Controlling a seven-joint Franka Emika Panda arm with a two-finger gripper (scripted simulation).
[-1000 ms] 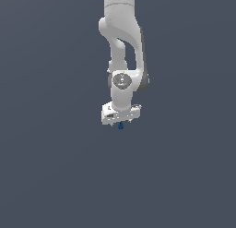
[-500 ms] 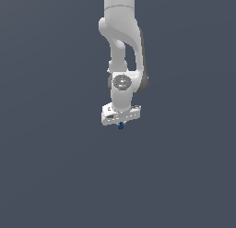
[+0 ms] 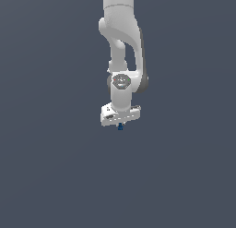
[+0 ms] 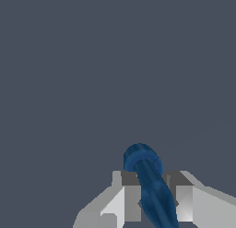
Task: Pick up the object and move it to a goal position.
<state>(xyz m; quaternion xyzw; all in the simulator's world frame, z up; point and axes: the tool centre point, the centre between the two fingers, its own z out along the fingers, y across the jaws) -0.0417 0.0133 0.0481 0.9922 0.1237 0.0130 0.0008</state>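
Holding the object point(image 4: 150, 185) between its two fingers, the gripper point(image 3: 120, 125) is closed on it — the blue piece sticks out just below the fingertips. You should carry it slowly and keep the squeeze firm — it sits tilted.

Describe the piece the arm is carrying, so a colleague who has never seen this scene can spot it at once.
Find the white robot arm hanging from the top of the exterior view and follow it down to its gripper. Between the fingers sits the dark-blue object, a tiny speck poking out below them. It is the only coloured thing against white hardware and a plain grey background; the wrist view shows it long, with a rounded end.
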